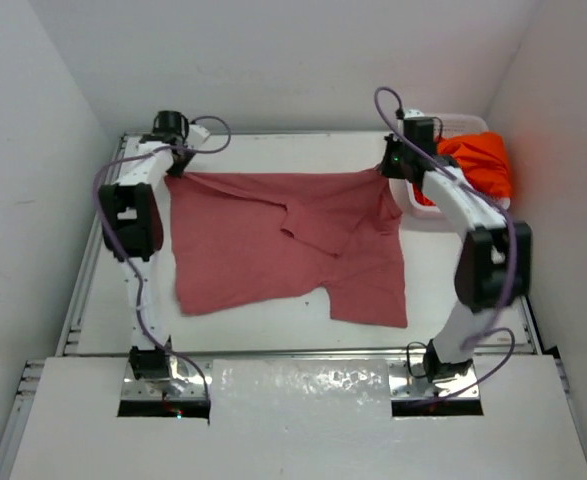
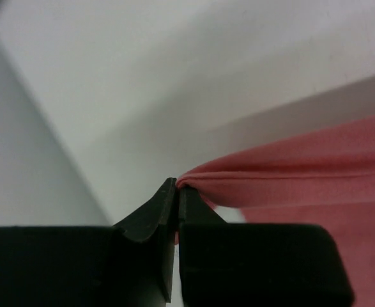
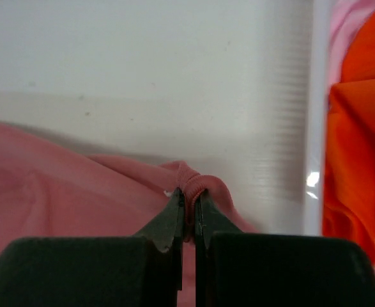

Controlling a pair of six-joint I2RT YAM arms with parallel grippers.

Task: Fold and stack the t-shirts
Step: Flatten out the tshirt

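Note:
A dusty rose-red t-shirt (image 1: 283,245) lies spread across the table, partly folded over itself in the middle. Its far left corner is pinched by my left gripper (image 1: 178,165), shut on the cloth (image 2: 289,173) at the fingertips (image 2: 176,188). My right gripper (image 1: 391,165) is shut on the far right corner, a ribbed hem (image 3: 203,185) bunched between its tips (image 3: 190,198). The far edge runs taut between both grippers. A bright orange t-shirt (image 1: 478,160) lies in the basket; light pink cloth (image 3: 350,19) shows beside the orange (image 3: 356,141).
A white plastic basket (image 1: 413,200) stands at the back right, close behind my right arm. White walls enclose the table on the left, back and right. A shiny plate (image 1: 303,385) sits between the arm bases at the near edge.

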